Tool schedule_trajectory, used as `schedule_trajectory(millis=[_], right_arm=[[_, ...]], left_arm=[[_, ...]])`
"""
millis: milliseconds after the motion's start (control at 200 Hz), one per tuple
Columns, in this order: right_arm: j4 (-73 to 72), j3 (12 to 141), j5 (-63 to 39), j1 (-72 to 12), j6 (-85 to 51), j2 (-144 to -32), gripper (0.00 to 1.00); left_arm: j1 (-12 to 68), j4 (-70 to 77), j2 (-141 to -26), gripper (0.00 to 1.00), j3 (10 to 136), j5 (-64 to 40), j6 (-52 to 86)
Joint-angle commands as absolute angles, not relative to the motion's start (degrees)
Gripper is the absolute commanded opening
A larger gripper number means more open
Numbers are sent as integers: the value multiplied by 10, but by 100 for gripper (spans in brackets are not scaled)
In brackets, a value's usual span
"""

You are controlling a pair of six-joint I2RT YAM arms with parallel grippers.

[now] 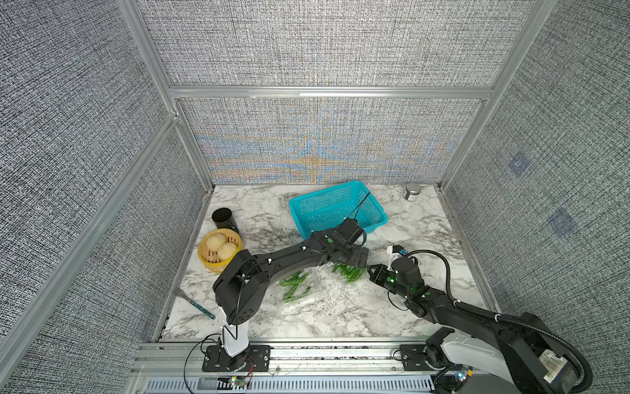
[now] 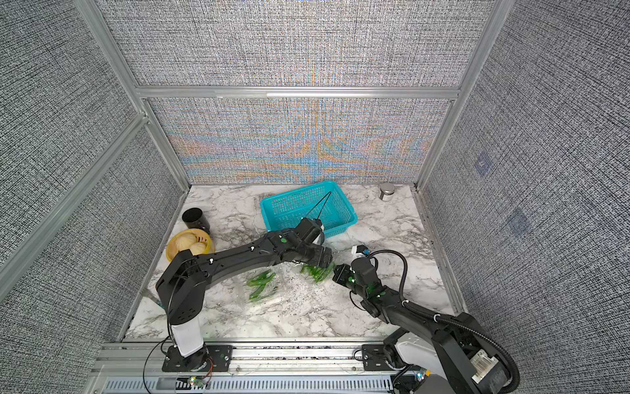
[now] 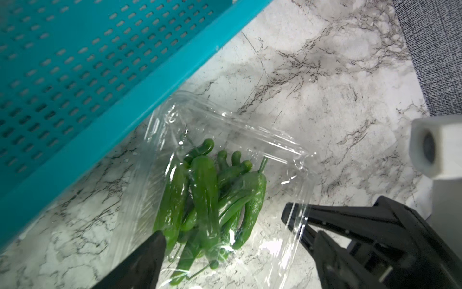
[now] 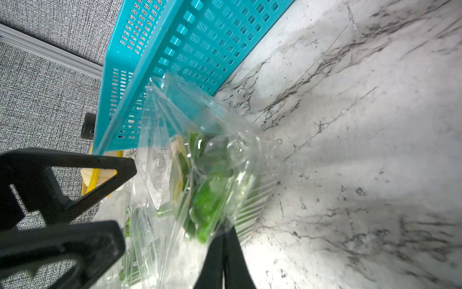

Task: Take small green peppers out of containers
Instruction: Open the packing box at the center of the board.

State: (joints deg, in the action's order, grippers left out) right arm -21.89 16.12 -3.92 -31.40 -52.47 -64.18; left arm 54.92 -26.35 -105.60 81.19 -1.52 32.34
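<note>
left jaws: the left gripper point(image 4: 128, 204) has its jaws spread with nothing between them; the tips sit just beside the film of the worked container point(image 3: 250, 130).
right jaws: the right gripper point(image 4: 227, 236) is clenched on a thin edge flap of that same container.
peppers: the small green peppers point(image 3: 205, 195) are piled inside the worked container, which is on the bench point(image 1: 341, 317) just beside the teal basket point(image 3: 105, 135). A second batch point(image 1: 293, 280) lies in the second container point(image 1: 308, 295), nearer the left arm's base.
pepper handling: judged light and firm. The glossy skin is likely slippery, and the curved, overlapping bodies mean one may drag its neighbours.
pepper grip point: mid-body, across the narrow width. The stems look too thin to trust.
container handling: thin, flimsy plastic that probably buckles and springs back. It is too light to sit put unless pinned, which the right pinch looks set to do.
container grip point: the rim or flap, not the walls.
hidden: glare makes the lid line hard to read, so it is unclear how far either container is open. The pepper count is unclear. The left arm covers part of the worked container in both top views. Contact with the basket cannot be told.
</note>
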Motion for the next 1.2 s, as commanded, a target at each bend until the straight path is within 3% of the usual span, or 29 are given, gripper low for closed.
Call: schedule_trajectory(millis=[0, 611, 1196], right_arm=[[-212, 160, -49, -313, -513, -635, 5], [-249, 156, -85, -313, -522, -654, 3], [-235, 145, -92, -313, -532, -622, 0]], left_arm=[[552, -289, -1044, 94, 809, -4, 311], [620, -356, -1003, 93, 799, 125, 262], [657, -256, -1016, 92, 733, 181, 285]])
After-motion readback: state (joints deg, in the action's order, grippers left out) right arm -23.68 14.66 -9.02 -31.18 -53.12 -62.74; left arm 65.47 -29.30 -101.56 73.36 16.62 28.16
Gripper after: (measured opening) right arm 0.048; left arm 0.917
